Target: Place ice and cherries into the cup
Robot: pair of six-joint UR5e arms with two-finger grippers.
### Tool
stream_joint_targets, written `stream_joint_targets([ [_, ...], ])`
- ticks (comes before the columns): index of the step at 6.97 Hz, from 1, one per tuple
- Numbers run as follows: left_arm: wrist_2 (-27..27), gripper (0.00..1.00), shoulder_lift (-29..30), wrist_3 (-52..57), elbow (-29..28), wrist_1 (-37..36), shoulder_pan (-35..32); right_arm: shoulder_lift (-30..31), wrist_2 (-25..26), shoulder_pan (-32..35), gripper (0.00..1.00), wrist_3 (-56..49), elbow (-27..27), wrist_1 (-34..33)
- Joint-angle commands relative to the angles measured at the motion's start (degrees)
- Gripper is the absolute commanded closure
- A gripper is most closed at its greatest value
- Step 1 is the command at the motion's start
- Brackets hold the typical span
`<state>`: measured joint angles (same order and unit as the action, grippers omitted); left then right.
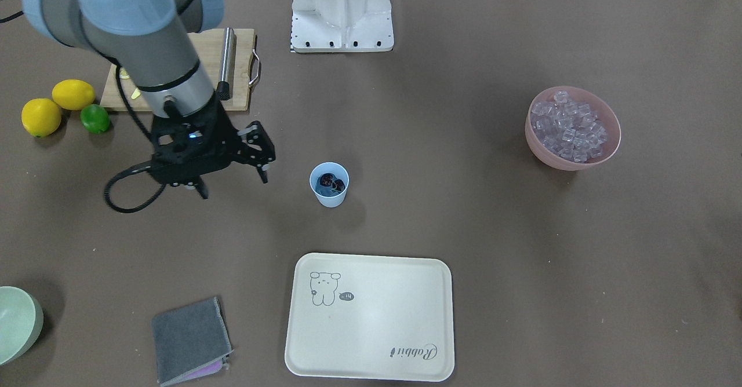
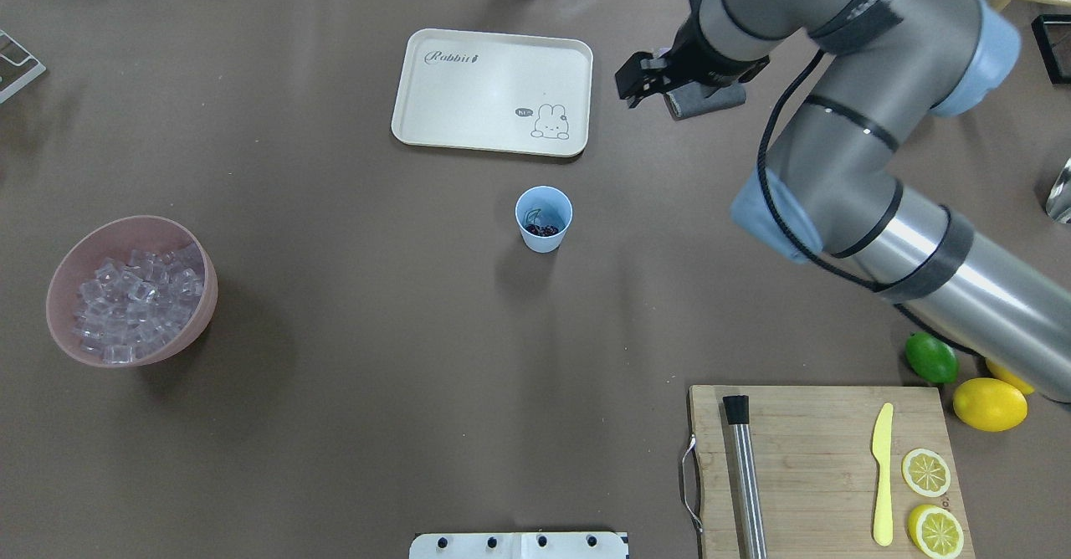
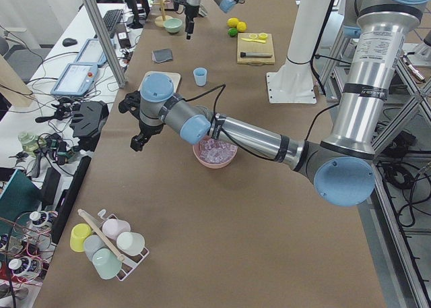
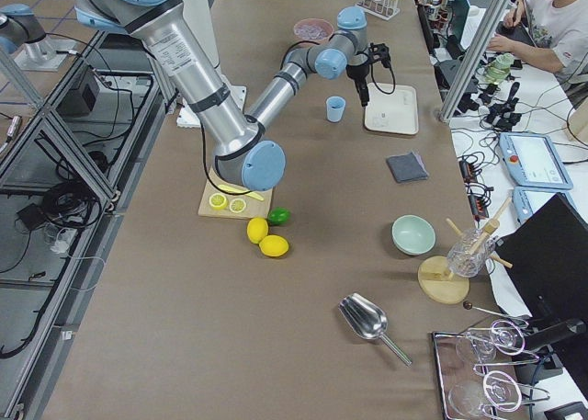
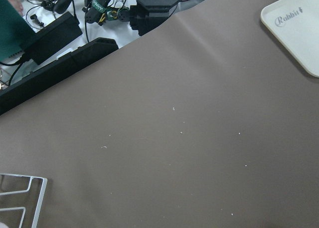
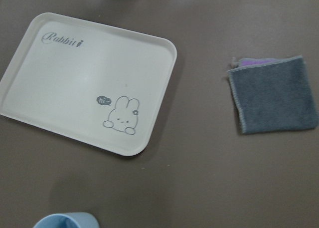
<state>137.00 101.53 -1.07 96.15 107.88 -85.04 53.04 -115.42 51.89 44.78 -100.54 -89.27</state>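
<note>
The light blue cup (image 1: 329,185) stands mid-table, also in the overhead view (image 2: 544,219), with the dark cherries (image 1: 332,183) (image 2: 542,229) inside it. The ice cubes (image 1: 569,123) (image 2: 138,300) fill a pink bowl (image 1: 549,158) (image 2: 134,221) far to the robot's left. My right gripper (image 1: 233,181) (image 2: 629,90) is open and empty, above the table beside the cup, on the cloth's side. My left gripper (image 3: 137,145) shows only in the exterior left view, near the table edge beyond the pink bowl. It is open.
A cream tray (image 1: 406,364) (image 2: 418,124) lies across from the cup, a grey cloth (image 1: 188,340) (image 6: 274,93) beside it. A cutting board (image 2: 820,442) holds a steel muddler (image 2: 745,475), a yellow knife and lemon slices. Lemons (image 1: 42,116), a lime (image 1: 95,119) and a green bowl (image 1: 17,323) are nearby.
</note>
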Motion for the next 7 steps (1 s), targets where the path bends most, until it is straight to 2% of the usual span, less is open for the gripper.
stream_joint_targets([
  [1, 0.11, 0.02, -0.19, -12.3, -0.09, -4.69, -1.26, 6.43, -8.04, 14.05, 0.0, -13.34, -3.6, -5.29],
  [4, 0.02, 0.02, 1.38, -15.45, -2.09, -4.78, -0.83, 18.55, -8.07, 25.5, 0.0, -36.2, -5.1, -11.17],
  [5, 0.11, 0.02, 3.31, -15.37, -5.33, -4.26, -0.56, 19.72, -7.98, 28.41, 0.0, -43.74, -2.93, -11.63],
  [7, 0.11, 0.02, 5.69, -18.33, -6.5, -4.87, -0.56, 21.05, -10.35, 31.77, 0.0, -46.7, -1.07, -11.72],
])
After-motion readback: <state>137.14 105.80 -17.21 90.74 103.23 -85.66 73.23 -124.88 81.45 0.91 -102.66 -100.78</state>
